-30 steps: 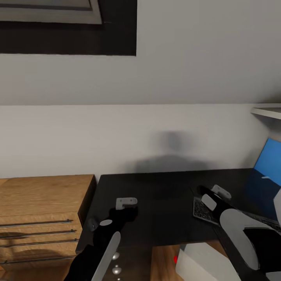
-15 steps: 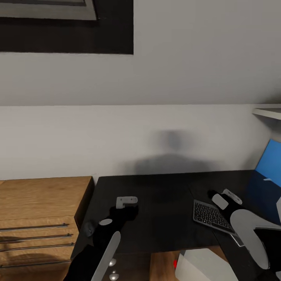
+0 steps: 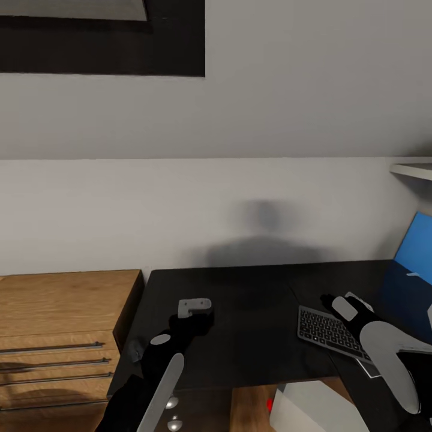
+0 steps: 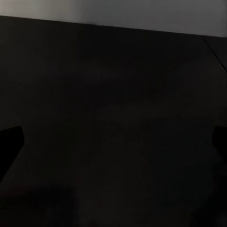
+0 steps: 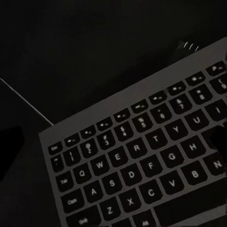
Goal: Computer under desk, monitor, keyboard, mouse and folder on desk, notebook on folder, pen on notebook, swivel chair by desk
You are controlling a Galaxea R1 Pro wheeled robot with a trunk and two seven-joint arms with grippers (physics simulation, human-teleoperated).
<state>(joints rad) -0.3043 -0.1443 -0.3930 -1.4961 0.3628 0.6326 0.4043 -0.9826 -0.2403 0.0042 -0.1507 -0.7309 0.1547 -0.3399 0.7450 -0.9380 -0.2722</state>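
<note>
On the dark table [image 3: 252, 336] I have the keyboard [image 3: 327, 332] lying beside the blue monitor [image 3: 417, 252], my right pincer [image 3: 351, 305] above it, grip state unclear, so mouse, folder, notebook, pen, chair seemingly remain.

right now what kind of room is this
Probably a home study corner or bedroom workspace: a black desk carries a grey keyboard beside a blue-lit monitor screen, with a wooden drawer chest alongside.
</note>
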